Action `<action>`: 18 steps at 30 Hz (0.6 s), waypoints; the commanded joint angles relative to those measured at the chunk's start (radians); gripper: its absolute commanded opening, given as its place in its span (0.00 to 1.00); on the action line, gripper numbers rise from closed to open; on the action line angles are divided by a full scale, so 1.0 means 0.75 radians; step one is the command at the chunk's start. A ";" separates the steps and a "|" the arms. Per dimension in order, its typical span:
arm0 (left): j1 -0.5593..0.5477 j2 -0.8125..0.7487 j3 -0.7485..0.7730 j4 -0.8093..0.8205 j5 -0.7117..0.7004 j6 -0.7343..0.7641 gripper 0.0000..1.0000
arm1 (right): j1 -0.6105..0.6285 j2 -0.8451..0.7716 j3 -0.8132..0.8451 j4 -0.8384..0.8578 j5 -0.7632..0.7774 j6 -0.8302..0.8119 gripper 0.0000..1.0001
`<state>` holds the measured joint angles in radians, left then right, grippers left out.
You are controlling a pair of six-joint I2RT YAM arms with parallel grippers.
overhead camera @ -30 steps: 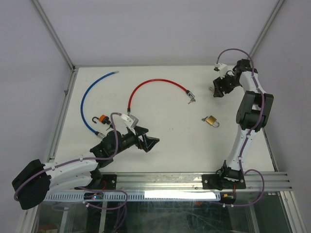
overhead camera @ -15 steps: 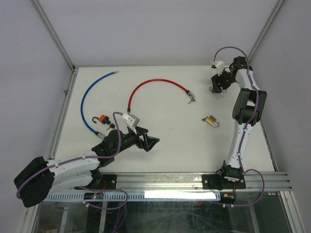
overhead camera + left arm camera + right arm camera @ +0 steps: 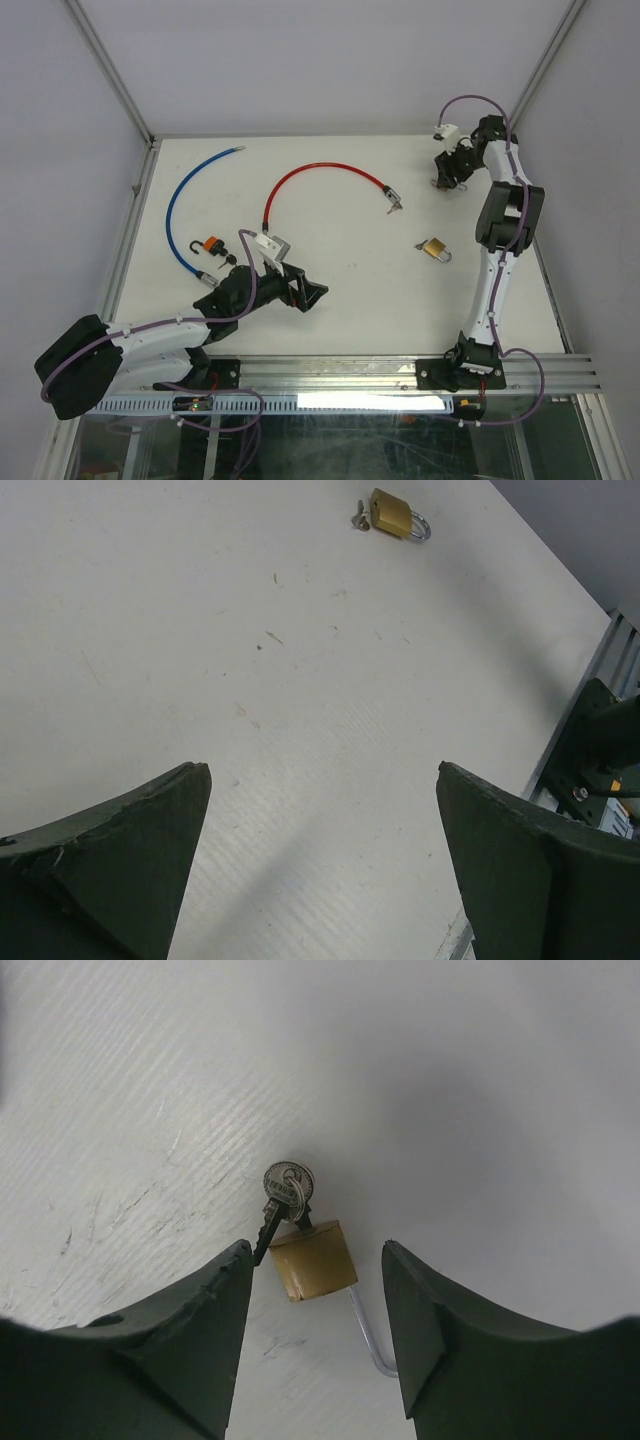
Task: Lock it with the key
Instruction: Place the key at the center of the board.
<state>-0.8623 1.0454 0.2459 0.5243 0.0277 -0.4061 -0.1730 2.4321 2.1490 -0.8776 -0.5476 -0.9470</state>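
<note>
Right gripper [image 3: 315, 1248] at far right of table [image 3: 350, 290], jaws apart, straddling small brass padlock [image 3: 313, 1262], no contact visible. Keys [image 3: 285, 1188] at its far end (inserted or not, cannot tell). Centre on body, close squarely, avoid pinching keys or shackle [image 3: 368, 1338]. Left gripper [image 3: 322, 770] wide apart, holding nothing, near centre.

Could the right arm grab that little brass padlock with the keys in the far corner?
Probably yes. The right gripper hangs right over the padlock, its fingers open on either side of the brass body, with only the keys beside it and bare table around.
</note>
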 commanded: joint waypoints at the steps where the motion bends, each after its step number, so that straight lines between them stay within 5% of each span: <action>1: 0.013 -0.017 0.031 0.084 0.004 -0.013 0.99 | -0.003 0.019 0.056 -0.034 -0.039 -0.045 0.57; 18: 0.017 -0.061 0.008 0.076 0.013 -0.028 0.99 | 0.002 -0.117 -0.182 -0.051 -0.062 -0.154 0.51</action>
<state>-0.8619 1.0248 0.2459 0.5243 0.0277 -0.4091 -0.1734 2.4229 2.0785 -0.8986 -0.5789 -1.0283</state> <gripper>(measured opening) 0.990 0.511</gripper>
